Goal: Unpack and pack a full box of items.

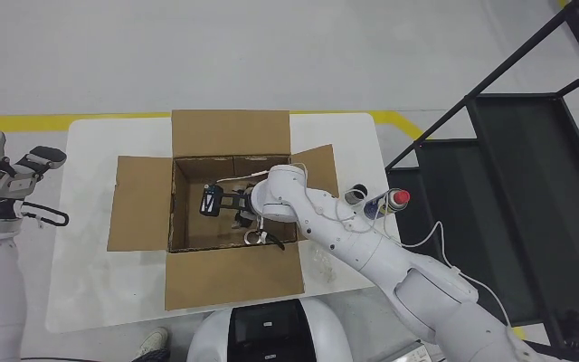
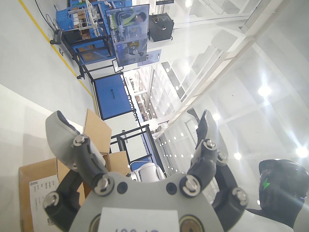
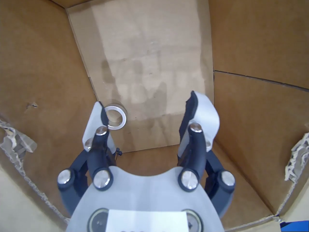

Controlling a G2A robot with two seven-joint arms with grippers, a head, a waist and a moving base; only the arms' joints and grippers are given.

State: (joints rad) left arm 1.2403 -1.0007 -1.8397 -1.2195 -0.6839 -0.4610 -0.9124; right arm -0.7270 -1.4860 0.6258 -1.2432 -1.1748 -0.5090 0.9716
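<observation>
Right end effector (image 3: 147,105): spread, empty, inside box (image 1: 231,131) over tape roll (image 3: 116,117), last item seen there. Cans (image 1: 396,197) already on table (image 1: 90,271). Left end effector (image 2: 131,119): spread, empty. Unpacking nearly done; repacking pending.

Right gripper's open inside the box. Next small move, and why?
Probably shift the right gripper sideways over the tape roll, then lower. It is open and holds nothing, and the roll seems to lie flat on the cardboard box floor beside one fingertip, not between the two.
</observation>
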